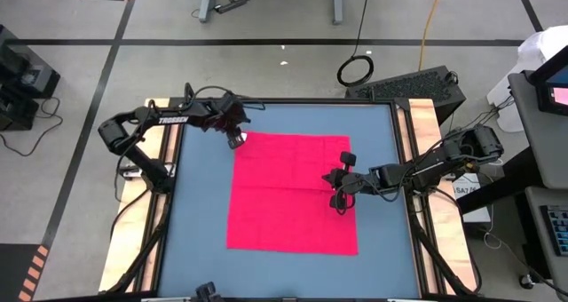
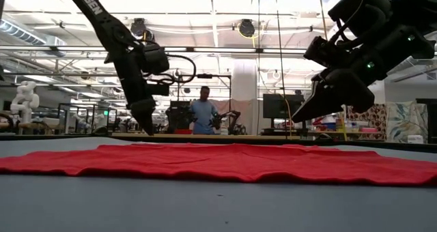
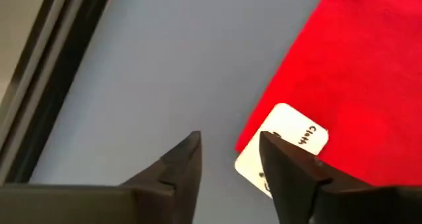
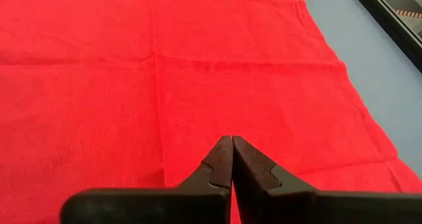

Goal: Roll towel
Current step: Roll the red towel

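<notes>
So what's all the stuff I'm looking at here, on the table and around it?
towel: one, bright pinkish-red, spread flat in the middle of the table
tag: one, white with dark writing, at the towel's far left corner
table: one, blue top with pale wooden side rails
cable loop: one, black, on the floor beyond the table
person: one, blue top, standing far back in the room
left gripper: one, dark, fingers apart, over the towel's tagged corner
right gripper: one, dark, fingers shut, above the towel's right side, holding nothing
</notes>
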